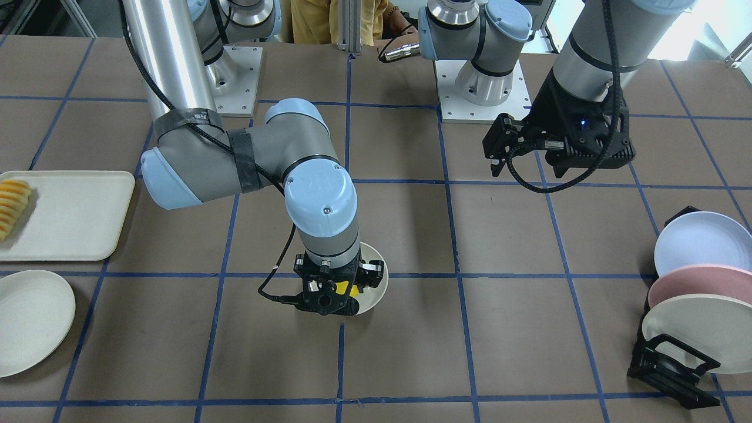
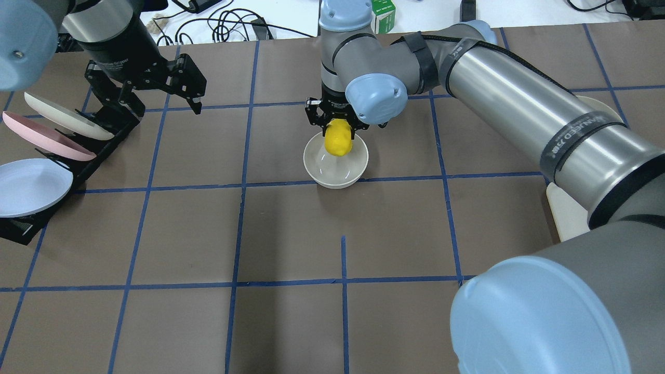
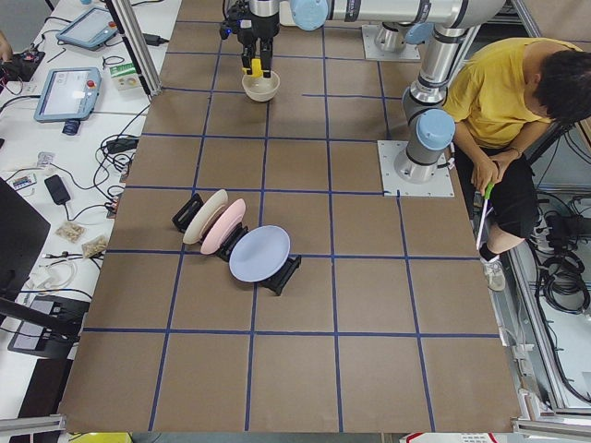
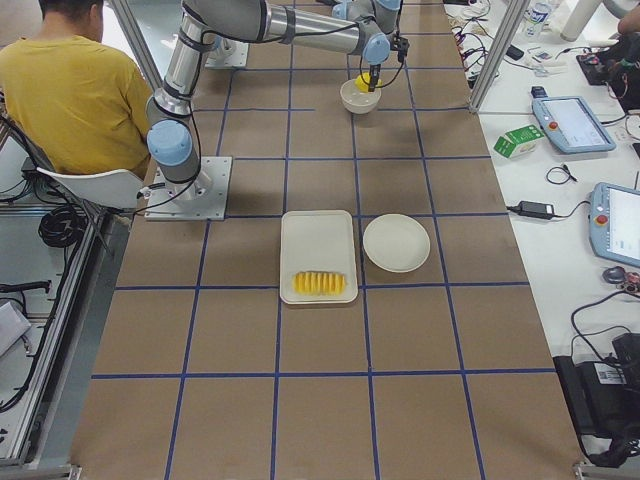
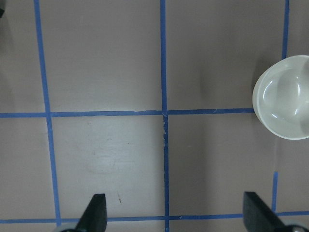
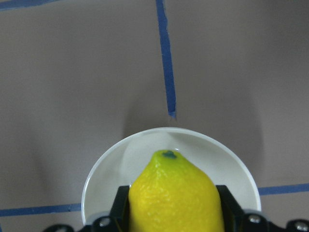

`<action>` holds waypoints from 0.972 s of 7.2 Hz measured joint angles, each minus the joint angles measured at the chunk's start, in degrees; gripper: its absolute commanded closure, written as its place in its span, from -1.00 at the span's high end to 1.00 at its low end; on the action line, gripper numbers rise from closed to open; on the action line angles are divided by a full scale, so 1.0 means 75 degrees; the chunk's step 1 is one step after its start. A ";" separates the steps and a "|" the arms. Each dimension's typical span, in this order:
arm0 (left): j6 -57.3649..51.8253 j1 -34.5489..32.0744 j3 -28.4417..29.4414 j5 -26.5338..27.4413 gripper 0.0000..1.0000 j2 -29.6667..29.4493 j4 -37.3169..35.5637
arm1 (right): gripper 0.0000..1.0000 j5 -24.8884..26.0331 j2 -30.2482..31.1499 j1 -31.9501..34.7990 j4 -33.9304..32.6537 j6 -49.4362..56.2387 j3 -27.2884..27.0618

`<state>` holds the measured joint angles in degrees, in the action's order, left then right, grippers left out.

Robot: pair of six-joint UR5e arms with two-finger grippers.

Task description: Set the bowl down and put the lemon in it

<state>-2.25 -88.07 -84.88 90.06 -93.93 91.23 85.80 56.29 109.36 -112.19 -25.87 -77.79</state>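
Lemon (image 6: 171, 186) clamped mid-body in our right gripper (image 6: 174, 212), tip down, just over 12 o'clock half of bowl (image 6: 219, 159). Firm, waxy, rolls easily; we'd release low. Left gripper (image 5: 174, 203) spread wide, empty, 10 o'clock of bowl.

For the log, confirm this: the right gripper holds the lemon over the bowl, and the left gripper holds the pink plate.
Wrong on one point. The left gripper holds nothing: the left wrist view shows its fingers apart with nothing between them, and the pink plate stands in the rack. The right gripper does hold the lemon over the bowl.
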 measured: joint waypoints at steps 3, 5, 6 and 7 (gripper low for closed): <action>0.0030 -0.0028 -0.0049 -0.0184 1.00 0.0177 0.0026 | -0.53 -0.0013 -0.0153 0.0063 -0.0146 0.0041 -0.0381; 0.0022 -0.0041 -0.0076 -0.0306 1.00 0.0275 0.0050 | 0.10 -0.0014 -0.0301 0.0067 -0.0479 0.0059 -0.0443; 0.0014 -0.0044 -0.0084 -0.0321 1.00 0.0284 0.0055 | 0.38 -0.0014 -0.0407 0.0067 -0.0674 0.0054 -0.0448; 0.0009 -0.0046 -0.0087 -0.0333 1.00 0.0295 0.0055 | 0.75 -0.0012 -0.0485 0.0067 -0.0817 0.0036 -0.0452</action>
<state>-2.18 -88.41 -85.53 87.56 -91.72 91.64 85.71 52.65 109.86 -118.31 -25.59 -81.18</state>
